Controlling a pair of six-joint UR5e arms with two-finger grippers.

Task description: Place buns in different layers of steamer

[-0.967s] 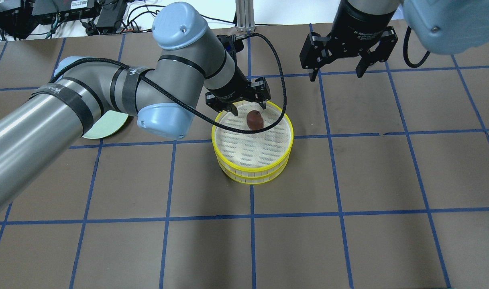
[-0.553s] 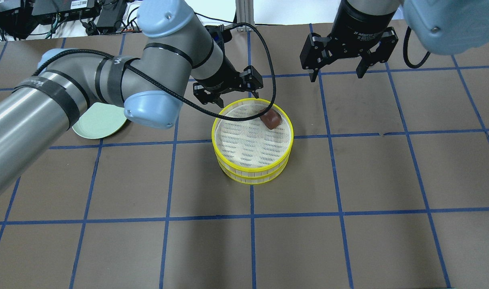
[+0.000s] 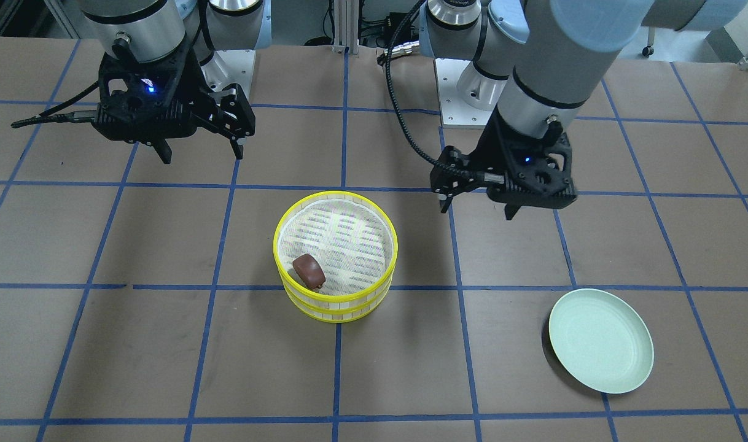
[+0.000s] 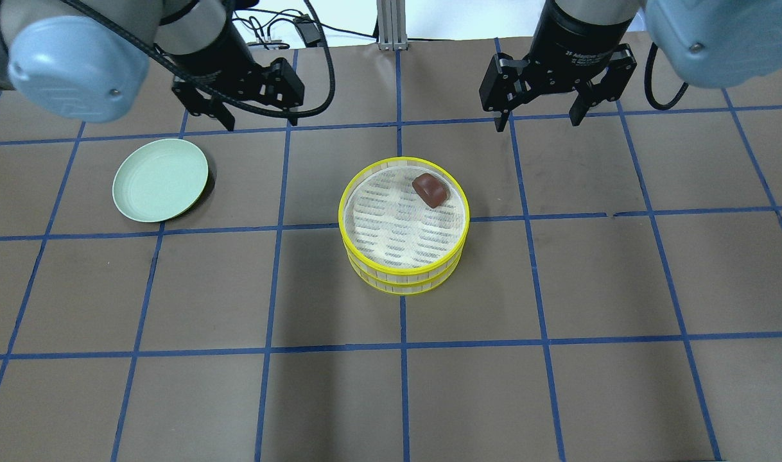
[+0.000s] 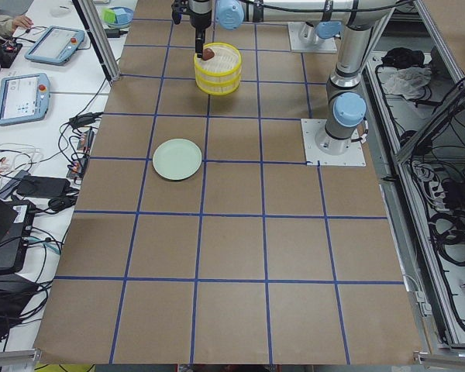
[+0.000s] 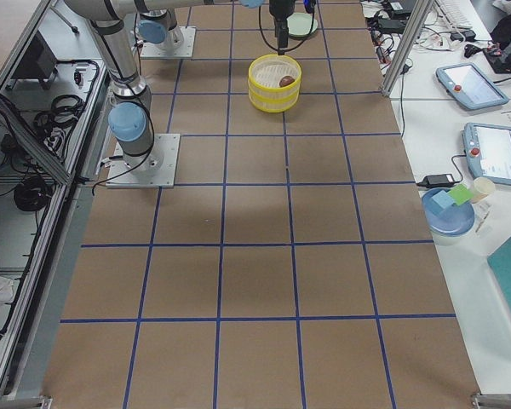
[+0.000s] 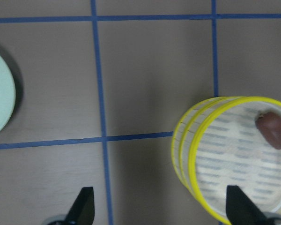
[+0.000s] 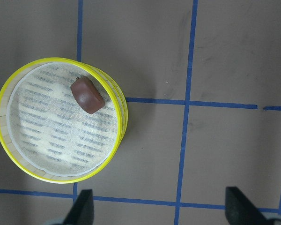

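Observation:
The two steamer layers (image 4: 404,280) stand stacked in the table's middle, with yellow rims and a white mesh floor. The dark reddish-brown bun (image 4: 430,190) lies in the top layer near its far right rim; it also shows in the front view (image 3: 308,272) and both wrist views (image 7: 273,130) (image 8: 86,95). The creamy-white bun is hidden. My left gripper (image 4: 260,122) is open and empty, hovering behind and to the left of the steamer. My right gripper (image 4: 537,120) is open and empty, hovering behind and to the right of it.
A pale green plate (image 4: 160,179) lies empty on the table left of the steamer, below my left gripper. Brown paper with a blue tape grid covers the table. Cables and electronics lie beyond the far edge.
My left gripper has drawn back from over the top layer, up and to the left. The brown bun, upright between its fingers a second ago, now lies free by the rim. The right arm is unmoved.

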